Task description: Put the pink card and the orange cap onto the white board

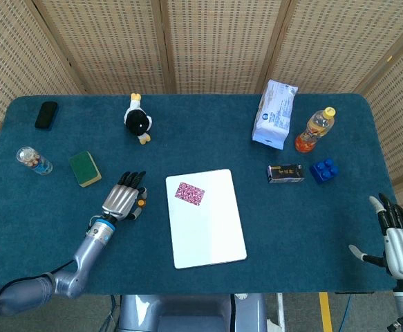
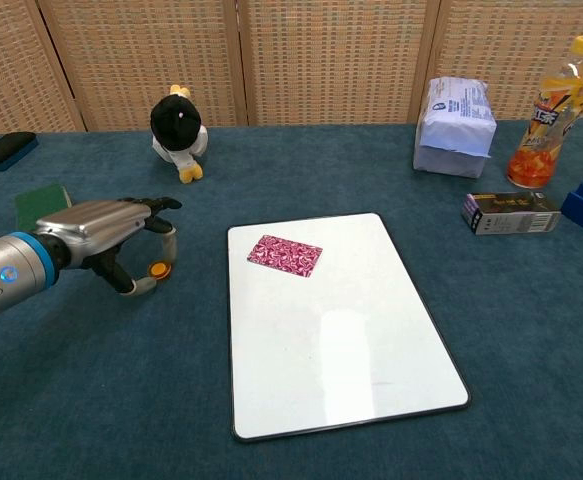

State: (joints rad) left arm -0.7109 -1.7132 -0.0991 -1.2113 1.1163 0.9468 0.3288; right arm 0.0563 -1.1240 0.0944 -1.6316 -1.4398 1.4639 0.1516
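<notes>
Blue felt covers the table, and the white board lies in its middle with the pink card already on its far left part. So I judge the card step is done and the cap step is in hand. The left hand is just left of the board and pinches the orange cap between thumb and a finger, slightly above the felt, it seems. Next it must carry the cap right, over the board's edge, and release it. The right hand waits at the table's right edge, fingers spread, partly cut off; only the head view shows it.
</notes>
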